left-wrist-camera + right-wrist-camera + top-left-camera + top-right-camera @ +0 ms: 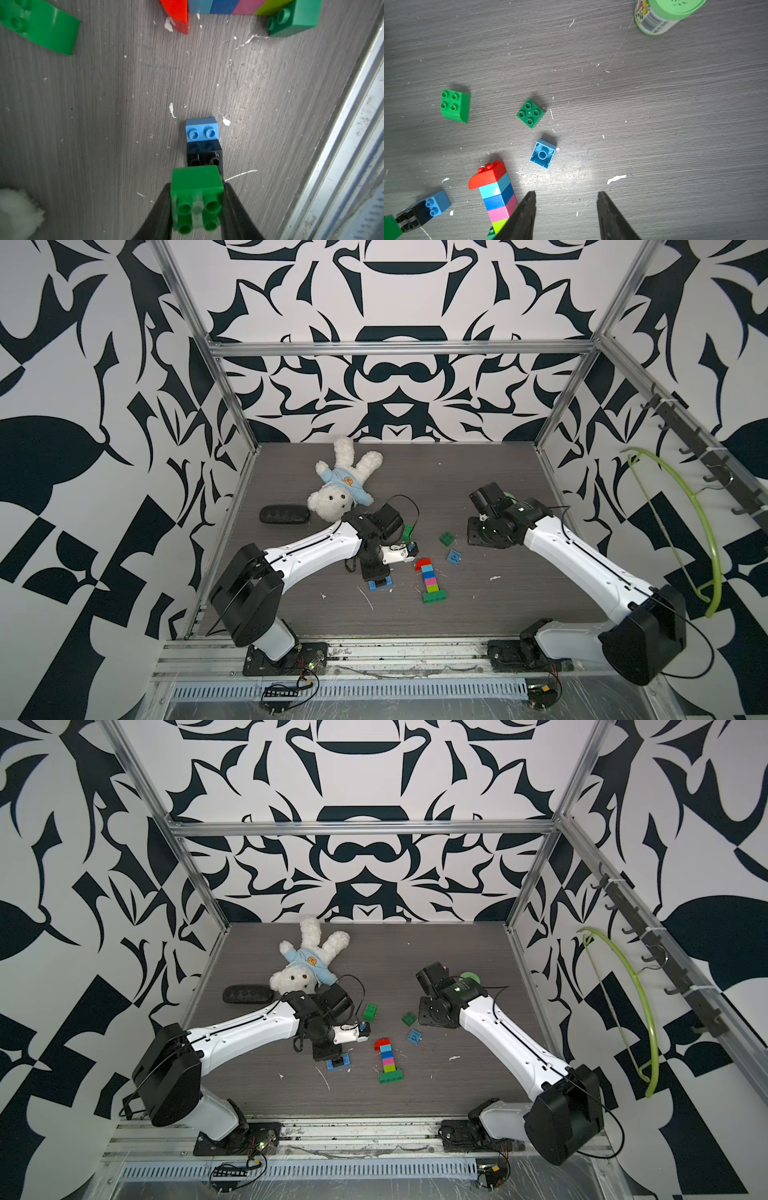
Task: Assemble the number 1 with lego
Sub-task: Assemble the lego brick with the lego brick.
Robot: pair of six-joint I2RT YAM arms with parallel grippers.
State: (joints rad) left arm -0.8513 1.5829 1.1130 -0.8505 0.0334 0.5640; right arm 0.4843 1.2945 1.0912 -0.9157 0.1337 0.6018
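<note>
Placement step: left gripper (196, 188) clamps a green brick (197, 179) just by the blue-and-black pair (202, 141), perhaps touching; right gripper (566, 194) gapes empty. Next, I reckon: align studs, press home.

This looks like a robot lab. A metal frame (399, 347) stands around a grey table (478, 614), with black-and-white patterned walls (399, 290) behind. A left arm (307, 549) and a right arm (582, 556) are bolted to a rail (395, 655) at the near edge.
</note>
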